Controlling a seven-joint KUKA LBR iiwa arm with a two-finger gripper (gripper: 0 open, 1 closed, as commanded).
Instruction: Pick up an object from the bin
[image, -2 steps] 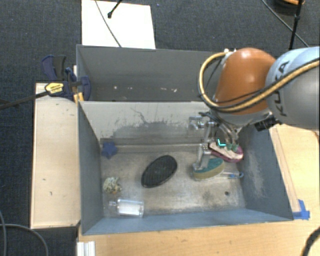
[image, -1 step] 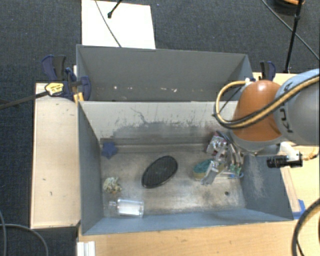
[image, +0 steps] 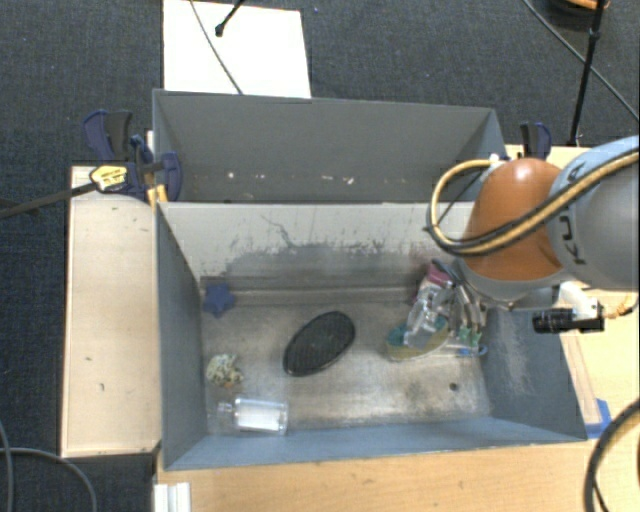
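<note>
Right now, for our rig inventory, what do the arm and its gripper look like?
The arm is a thick, rounded grey link ending in a glossy orange dome-shaped cover. Black and pale yellow cables loop around that cover. A small black fitting juts from the wrist. The gripper is a compact, pale metallic assembly.

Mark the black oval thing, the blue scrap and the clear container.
black oval thing (image: 320, 342), camera view, middle of its top.
blue scrap (image: 217, 298), camera view, its middle.
clear container (image: 255, 414), camera view, its body.
</note>
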